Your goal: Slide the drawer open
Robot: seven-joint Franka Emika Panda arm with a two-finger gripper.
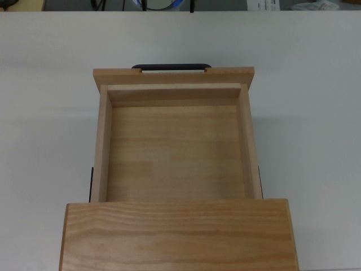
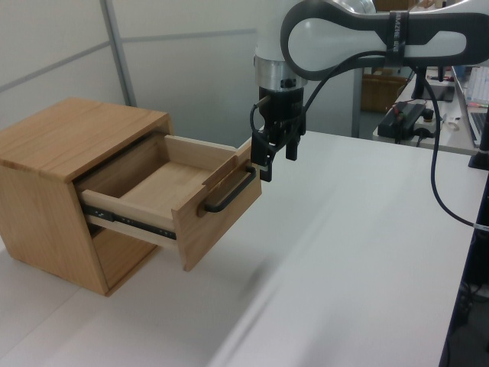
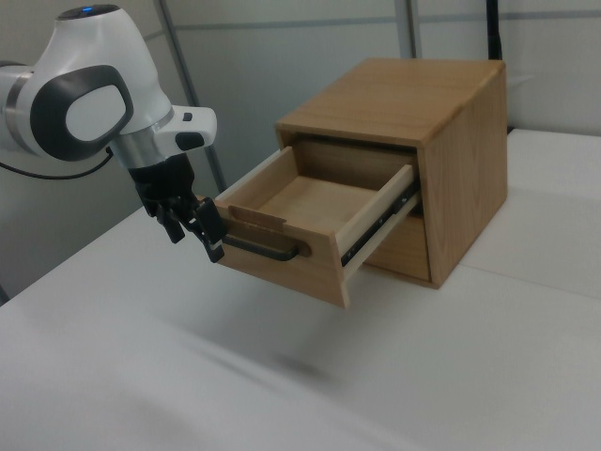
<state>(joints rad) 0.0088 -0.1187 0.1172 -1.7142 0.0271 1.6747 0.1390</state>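
My black 2-finger gripper [image 2: 276, 155] hangs just off the far end of the thin black metal bar handle [image 2: 228, 196], near it but apart, jaws open and holding nothing. The light wooden box-shaped drawer [image 1: 175, 144] stands pulled well out of the grained wooden cabinet [image 2: 53, 164] on its dark side rails, its inside bare. In the right view my gripper [image 3: 196, 228] sits at the right view's left of the drawer's front panel [image 3: 282, 263]. All rests on a white table [image 2: 351, 260].
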